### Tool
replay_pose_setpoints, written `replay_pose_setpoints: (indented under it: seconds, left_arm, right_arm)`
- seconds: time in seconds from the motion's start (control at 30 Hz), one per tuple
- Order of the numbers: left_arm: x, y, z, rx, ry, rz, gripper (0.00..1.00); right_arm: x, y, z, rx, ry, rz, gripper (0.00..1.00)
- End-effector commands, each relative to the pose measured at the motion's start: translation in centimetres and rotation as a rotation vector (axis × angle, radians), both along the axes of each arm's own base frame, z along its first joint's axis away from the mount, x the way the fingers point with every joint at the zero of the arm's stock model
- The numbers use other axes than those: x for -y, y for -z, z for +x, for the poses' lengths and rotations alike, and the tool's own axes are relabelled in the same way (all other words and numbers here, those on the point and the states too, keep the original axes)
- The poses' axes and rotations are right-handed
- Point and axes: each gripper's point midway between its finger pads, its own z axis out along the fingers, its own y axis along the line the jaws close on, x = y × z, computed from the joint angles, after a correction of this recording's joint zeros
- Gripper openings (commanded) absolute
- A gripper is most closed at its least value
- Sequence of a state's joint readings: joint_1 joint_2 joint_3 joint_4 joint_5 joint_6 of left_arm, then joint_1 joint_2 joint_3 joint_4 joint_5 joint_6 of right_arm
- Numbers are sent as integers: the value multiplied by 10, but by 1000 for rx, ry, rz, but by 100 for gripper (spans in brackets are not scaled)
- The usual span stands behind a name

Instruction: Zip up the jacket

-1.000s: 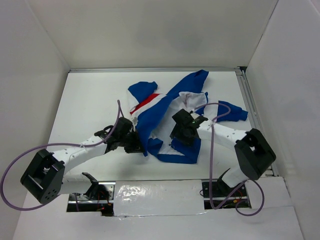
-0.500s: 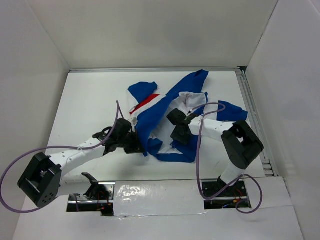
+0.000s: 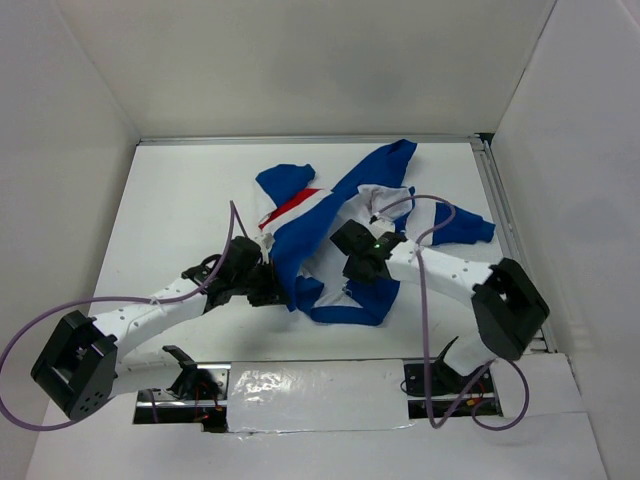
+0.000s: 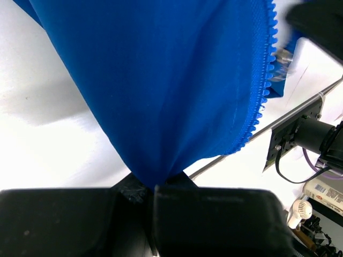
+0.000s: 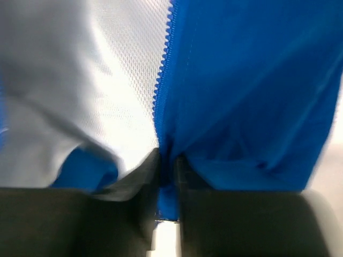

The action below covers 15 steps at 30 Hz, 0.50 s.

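The jacket [image 3: 330, 215] lies crumpled and open in the middle of the table, blue with a red and white panel and white lining. My left gripper [image 3: 275, 290] is shut on a blue front flap [image 4: 161, 80], whose zipper teeth [image 4: 262, 91] run down the flap's right edge. From the right, my right gripper [image 3: 350, 262] reaches onto the other front edge. Its jaws [image 5: 167, 160] pinch blue fabric just below the zipper teeth [image 5: 163, 64], beside the white lining [image 5: 107, 80]. No zipper slider shows in any view.
A metal rail [image 3: 505, 220] runs along the table's right edge. White walls enclose the table on three sides. Purple cables [image 3: 425, 300] loop off both arms. An arm's base mount [image 4: 300, 134] stands at the near edge.
The right gripper has stayed over the jacket's lower front and closed onto the zipper edge. The left gripper has kept its hold and barely moved.
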<state>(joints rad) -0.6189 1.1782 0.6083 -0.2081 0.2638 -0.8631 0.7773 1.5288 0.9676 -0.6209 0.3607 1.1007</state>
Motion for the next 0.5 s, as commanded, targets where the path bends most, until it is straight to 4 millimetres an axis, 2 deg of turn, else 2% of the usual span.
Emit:
replay_pose_setpoints:
  seconds: [0.0,0.07,0.13,0.2,0.27,0.3,0.33,0.37,0.43,0.47]
  left_arm:
    - [6,-7,3,35,29,-20,0]
    - [9,-5,4,26,29,-17,0]
    - [13,0,4,9,36,-10,0]
    - [16,6,4,-13,38,4,0]
    - [22,6,3,-17,46,10,0]
    - [21,13,2,-37,44,26,0]
    - [24,9,7,-28,39,21,0]
    - [30,12,2,-27,62,31,0]
    - [35,18,0,-45,70,48,0]
    - [37,22,2,-60,61,64,0]
  right_arm:
    - [19,-29,-12,77,-57,-42,12]
    - [23,-36,-22,92,-114,-21,6]
    - [19,-41,-36,84,-182,43,0]
    - [14,-32,-56,49,-306,60,0]
    - [22,-26,-70,32,-366,16,0]
    - [24,-23,-78,22,-396,-18,0]
    - [29,-16,-84,-13,-393,-55,3]
    - [40,-10,-92,-56,-376,-111,16]
    - [54,4,-97,-85,-322,-213,21]
    - [60,15,-103,-120,-314,-243,30]
